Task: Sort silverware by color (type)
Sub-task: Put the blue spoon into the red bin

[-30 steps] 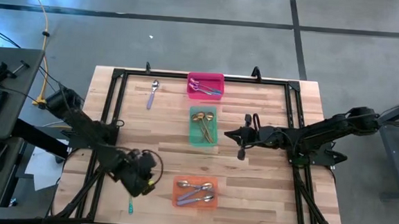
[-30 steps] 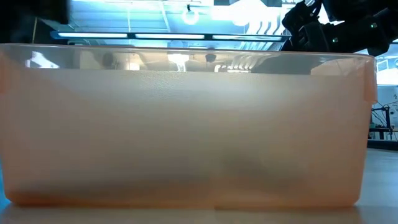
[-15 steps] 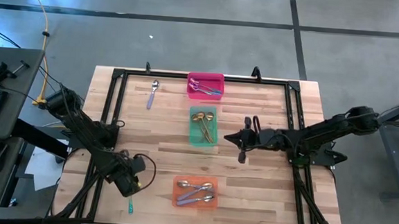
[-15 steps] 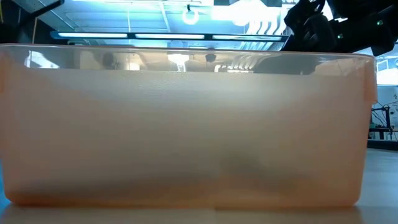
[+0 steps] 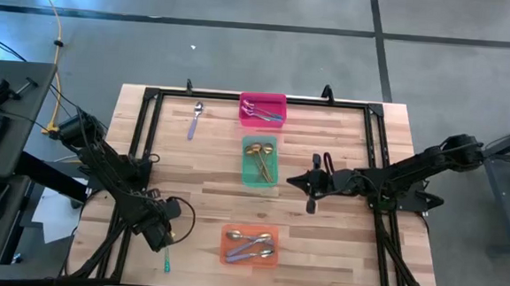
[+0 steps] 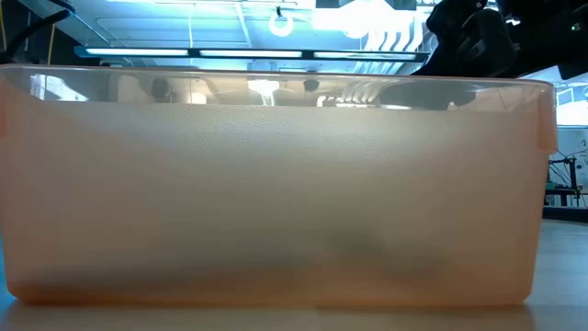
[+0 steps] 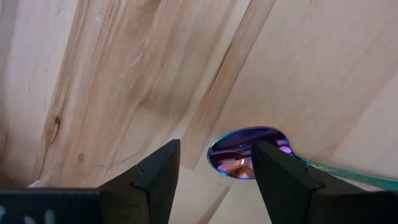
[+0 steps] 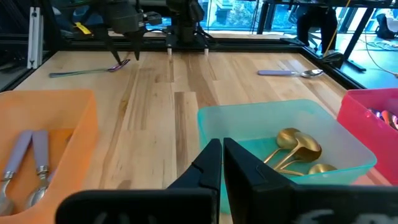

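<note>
An iridescent purple spoon with a teal handle lies flat on the wood near the table's near left corner. Its bowl shows between the open fingers of my left gripper, which points down over it; whether a finger touches the bowl, I cannot tell. A silver spoon with a lavender handle lies at the far left. My right gripper hovers shut right of the green bin; the right wrist view shows its shut fingers.
Three bins stand in a row down the middle. The pink bin holds purple spoons, the green bin gold spoons, and the orange bin lavender-handled silver spoons. The orange bin's wall fills the low view. A black frame borders the table.
My left gripper has moved toward the table's left edge and gone down over the bowl end of the teal-handled spoon. The spoon has stayed where it was.
</note>
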Robot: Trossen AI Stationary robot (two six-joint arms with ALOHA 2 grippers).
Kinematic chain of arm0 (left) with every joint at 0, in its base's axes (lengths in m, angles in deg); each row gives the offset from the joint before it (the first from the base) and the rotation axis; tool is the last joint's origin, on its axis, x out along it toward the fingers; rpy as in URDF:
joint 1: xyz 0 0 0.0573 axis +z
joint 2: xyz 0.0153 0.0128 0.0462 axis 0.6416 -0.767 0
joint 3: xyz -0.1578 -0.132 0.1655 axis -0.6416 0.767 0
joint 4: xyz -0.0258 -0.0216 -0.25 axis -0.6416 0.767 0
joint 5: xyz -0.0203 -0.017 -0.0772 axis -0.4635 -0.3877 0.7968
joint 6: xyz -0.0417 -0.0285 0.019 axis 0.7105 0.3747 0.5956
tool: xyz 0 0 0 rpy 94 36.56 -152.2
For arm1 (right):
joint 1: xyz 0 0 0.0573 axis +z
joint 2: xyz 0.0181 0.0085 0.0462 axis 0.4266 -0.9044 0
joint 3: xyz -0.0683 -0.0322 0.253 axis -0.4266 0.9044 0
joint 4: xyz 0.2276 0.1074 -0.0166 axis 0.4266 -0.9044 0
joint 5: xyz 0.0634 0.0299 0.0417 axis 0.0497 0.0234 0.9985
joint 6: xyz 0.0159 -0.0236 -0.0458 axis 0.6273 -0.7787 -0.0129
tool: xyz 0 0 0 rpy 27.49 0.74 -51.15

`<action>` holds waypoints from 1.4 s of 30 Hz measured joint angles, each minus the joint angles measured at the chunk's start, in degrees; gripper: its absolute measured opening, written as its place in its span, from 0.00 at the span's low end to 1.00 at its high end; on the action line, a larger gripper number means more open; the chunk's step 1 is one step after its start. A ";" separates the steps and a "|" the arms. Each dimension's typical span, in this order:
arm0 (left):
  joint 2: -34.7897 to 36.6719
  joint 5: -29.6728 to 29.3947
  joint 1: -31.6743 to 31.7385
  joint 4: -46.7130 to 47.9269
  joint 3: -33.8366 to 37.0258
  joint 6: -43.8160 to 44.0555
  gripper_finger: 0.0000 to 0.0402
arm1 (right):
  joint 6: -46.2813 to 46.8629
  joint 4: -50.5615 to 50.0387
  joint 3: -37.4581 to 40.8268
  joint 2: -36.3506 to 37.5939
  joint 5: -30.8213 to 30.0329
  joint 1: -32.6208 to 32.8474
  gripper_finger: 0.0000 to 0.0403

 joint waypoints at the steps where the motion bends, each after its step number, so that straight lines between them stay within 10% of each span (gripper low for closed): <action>1: 0.00 -0.01 -0.04 -0.02 0.00 -0.03 0.47 | 0.00 0.01 0.00 -0.02 0.00 -0.02 0.00; 25: 0.00 4.90 -0.01 -4.50 -0.02 -6.97 0.32 | -0.01 0.04 -0.02 -0.02 -0.11 -0.02 0.00; 42: 0.00 2.34 -0.01 -7.07 -0.08 -12.52 0.03 | -0.02 0.05 -0.02 -0.02 -0.14 -0.02 0.00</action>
